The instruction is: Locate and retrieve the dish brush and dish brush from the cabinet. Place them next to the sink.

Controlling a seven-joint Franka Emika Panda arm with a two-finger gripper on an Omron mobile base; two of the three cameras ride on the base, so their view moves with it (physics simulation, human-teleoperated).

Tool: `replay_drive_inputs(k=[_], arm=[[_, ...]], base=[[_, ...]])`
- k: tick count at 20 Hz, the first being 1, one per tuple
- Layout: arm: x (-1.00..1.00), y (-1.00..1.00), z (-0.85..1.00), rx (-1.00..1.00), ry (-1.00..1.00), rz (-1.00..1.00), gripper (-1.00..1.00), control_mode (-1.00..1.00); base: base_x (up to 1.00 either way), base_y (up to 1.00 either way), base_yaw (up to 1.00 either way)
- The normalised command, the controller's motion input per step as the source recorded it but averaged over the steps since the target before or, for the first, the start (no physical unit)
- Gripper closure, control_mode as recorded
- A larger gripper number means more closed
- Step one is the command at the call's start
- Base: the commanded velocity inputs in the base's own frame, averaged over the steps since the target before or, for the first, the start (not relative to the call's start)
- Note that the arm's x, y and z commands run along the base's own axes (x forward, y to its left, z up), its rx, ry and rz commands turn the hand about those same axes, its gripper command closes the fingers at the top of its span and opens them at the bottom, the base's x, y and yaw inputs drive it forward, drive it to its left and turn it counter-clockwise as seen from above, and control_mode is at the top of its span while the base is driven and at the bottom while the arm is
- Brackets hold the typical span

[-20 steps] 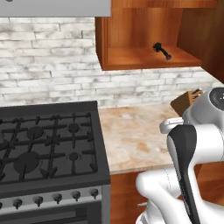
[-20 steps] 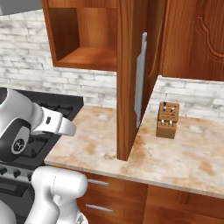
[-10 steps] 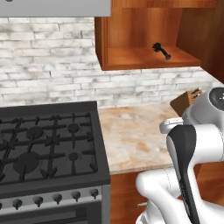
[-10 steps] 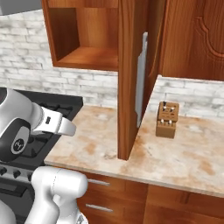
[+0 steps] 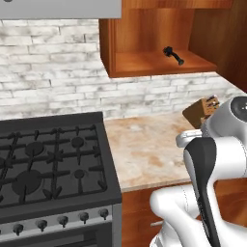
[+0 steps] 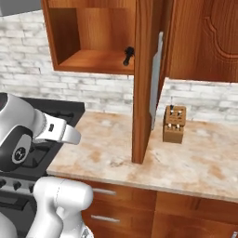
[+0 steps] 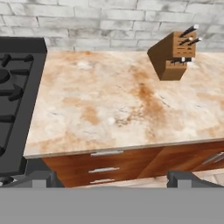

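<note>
One dish brush (image 5: 172, 54) is visible on the shelf of the open cabinet (image 5: 144, 65), lying on the bare wooden floor of the compartment with its round head toward the back and its thin handle pointing out toward the front edge. From the right base view the same dish brush (image 6: 128, 55) sits near the right end of the shelf, just beside the swung-out cabinet door (image 6: 143, 83), which stands edge-on between the shelf and the knife block (image 6: 174, 123). That door is likely left open so the shelf can be reached from the front. A second brush cannot be made out on the shelf.

In the hand view the gripper (image 7: 111, 178) points down and forward in front of the marbled countertop (image 7: 118, 105), back from its front edge, well below the cabinet. Its fingertips (image 7: 41, 178) stand as far apart as they go and nothing lies between them, which suits an arm readying for a reach rather than carrying anything. The gas stove (image 5: 46, 169) lies to the left of the counter, and the knife block (image 7: 173, 54) stands near the brick wall. No sink can be made out here, so the placing spot probably calls for the base to drive elsewhere.
</note>
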Motion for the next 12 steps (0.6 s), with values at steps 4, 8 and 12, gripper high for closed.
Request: replay_drive_inputs(k=[4,8,12], arm=[[0.00,0.00,0.00,0.00,0.00,0.00,-1.00,1.00],[0.00,0.00,0.00,0.00,0.00,0.00,-1.00,1.00],[0.00,0.00,0.00,0.00,0.00,0.00,-1.00,1.00]], base=[[-0.02,0.48,-0.21],[-0.02,0.12,-0.08],[-0.05,0.08,-0.05]])
